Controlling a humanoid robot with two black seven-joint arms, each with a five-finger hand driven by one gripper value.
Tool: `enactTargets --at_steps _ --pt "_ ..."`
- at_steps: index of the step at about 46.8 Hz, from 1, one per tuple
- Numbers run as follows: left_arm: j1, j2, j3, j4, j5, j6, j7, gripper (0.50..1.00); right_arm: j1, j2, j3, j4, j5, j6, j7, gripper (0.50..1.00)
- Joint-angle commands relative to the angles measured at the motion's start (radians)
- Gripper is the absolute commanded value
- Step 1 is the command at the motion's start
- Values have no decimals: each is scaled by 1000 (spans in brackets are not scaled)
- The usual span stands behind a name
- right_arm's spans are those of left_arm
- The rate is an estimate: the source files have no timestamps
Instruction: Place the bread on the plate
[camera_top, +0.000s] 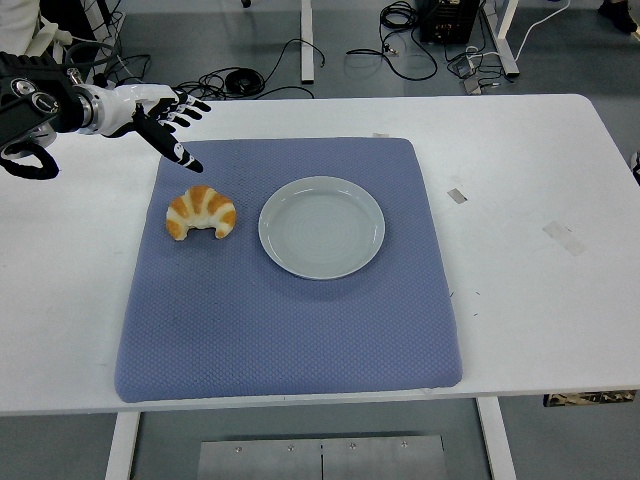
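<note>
**Croissant on the mat, plate bare**

Up at the far left, the left arm (35, 95) reaches in from the picture's edge over the white worktop (520, 220). Its left hand (160, 110) hangs above the far left corner of the blue mat (290, 330), fingers spread apart and holding nothing; one dark-tipped finger (185, 158) points down and to the right, toward the croissant, with a clear gap between the two.

Just below and to the right of that fingertip lies the croissant (201, 212), golden with pale stripes, its curved back toward the far side and its two ends pointing to the near edge. It rests on the mat's left half, touching no hand.

Right beside the croissant, close but apart from it, sits the round pale plate (321, 227), near the middle of the mat and with nothing on it.

Farther right, past the mat's edge, two small pieces of tape (456, 195) lie on the bare worktop, one near the mat and one well off toward the right side.

Beyond the worktop's far edge, black cables (250, 75) trail over the grey floor.
</note>
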Motion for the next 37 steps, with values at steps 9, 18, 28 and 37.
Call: enactTargets --at_steps 9,18,28,37 --pt "82 3 -132 0 -9 -46 0 992 0 0 0 0 0 0 0 1000" --pt "88 36 -129 -51 -5 -47 0 992 0 0 0 0 0 0 0 1000" --pt "118 93 -138 -131 -6 -47 0 992 0 0 0 0 0 0 0 1000" --pt "138 132 -141 -126 -12 -46 -7 992 0 0 0 0 0 0 0 1000"
